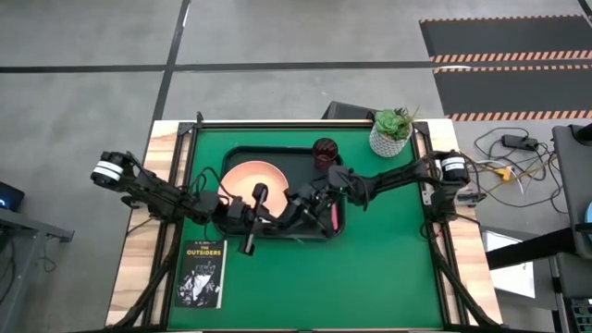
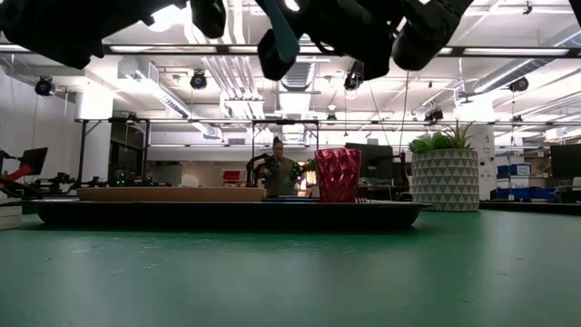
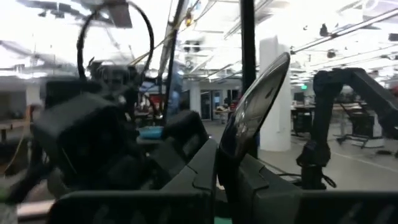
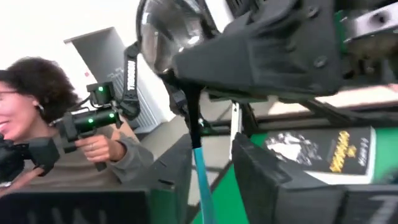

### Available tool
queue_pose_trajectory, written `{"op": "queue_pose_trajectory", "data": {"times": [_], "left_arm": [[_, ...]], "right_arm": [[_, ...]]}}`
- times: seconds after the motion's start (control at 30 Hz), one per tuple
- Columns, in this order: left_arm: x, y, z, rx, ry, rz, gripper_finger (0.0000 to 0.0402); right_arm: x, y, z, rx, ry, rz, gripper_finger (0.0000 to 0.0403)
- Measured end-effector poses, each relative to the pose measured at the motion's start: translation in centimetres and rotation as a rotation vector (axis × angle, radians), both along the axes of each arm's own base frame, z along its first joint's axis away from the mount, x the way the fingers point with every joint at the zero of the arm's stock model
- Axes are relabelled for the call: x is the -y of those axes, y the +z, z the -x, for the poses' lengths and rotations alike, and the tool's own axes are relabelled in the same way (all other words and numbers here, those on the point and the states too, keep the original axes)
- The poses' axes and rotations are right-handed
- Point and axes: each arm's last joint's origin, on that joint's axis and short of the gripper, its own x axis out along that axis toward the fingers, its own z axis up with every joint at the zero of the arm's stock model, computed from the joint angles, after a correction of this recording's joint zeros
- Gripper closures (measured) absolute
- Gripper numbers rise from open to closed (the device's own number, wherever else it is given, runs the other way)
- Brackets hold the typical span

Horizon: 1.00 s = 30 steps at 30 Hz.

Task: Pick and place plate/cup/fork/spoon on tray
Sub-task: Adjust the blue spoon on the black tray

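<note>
The dark tray (image 1: pixel 231 154) lies mid-table. On it are the salmon plate (image 1: pixel 248 175) at its left, the dark red cup (image 1: pixel 325 151) at its far right and the pink-handled fork (image 1: pixel 331 217) at its right. My two grippers meet above the tray's near part. My left gripper (image 1: pixel 255 215) is shut on the spoon (image 3: pixel 255 106). My right gripper (image 4: pixel 211 158) is open, with a finger on each side of the spoon's light blue handle (image 4: pixel 203 177). In the low view the handle (image 2: pixel 284 32) shows high above the tray (image 2: pixel 227 213). My left gripper pinches the spoon between its two fingers at the neck (image 4: pixel 188 99), just below the silver bowl (image 3: pixel 258 93). The bowl sticks out beyond the fingertips and the blue handle runs away from them toward my right gripper. The spoon is lifted clear of the tray.
A white pot with a green plant (image 1: pixel 391 132) stands at the far right of the table. A black book (image 1: pixel 201 273) lies near the left front. A person holding a dark device (image 4: pixel 56 134) shows in the right wrist view beyond the table.
</note>
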Motion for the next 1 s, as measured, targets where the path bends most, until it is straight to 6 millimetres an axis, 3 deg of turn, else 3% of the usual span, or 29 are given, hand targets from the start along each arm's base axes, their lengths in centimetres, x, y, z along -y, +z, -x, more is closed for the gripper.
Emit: {"op": "queue_pose_trajectory", "data": {"times": [0.2,0.47,0.6,0.8,1.0], "left_arm": [[-0.1,-0.7,-0.3,-0.085,0.056,0.050,0.0401],[-1.2,-2.1,-1.0,-0.286,0.239,0.208,0.0401],[-3.1,-2.3,-2.0,-0.404,0.309,0.323,0.0401],[-6.9,-2.5,-3.5,-0.591,0.421,0.431,0.0401],[-10.7,-2.3,-4.0,-0.563,0.404,0.607,0.0401]], "right_arm": [[2.3,1.6,1.6,-0.123,-0.056,0.066,0.0261],[3.7,4.8,6.9,-0.318,-0.247,0.293,0.0252],[3.3,6.0,10.0,-0.381,-0.356,0.412,0.0257],[2.6,6.6,14.0,-0.319,-0.394,0.443,0.0266],[2.3,6.4,16.7,-0.186,-0.419,0.454,0.0268]]}}
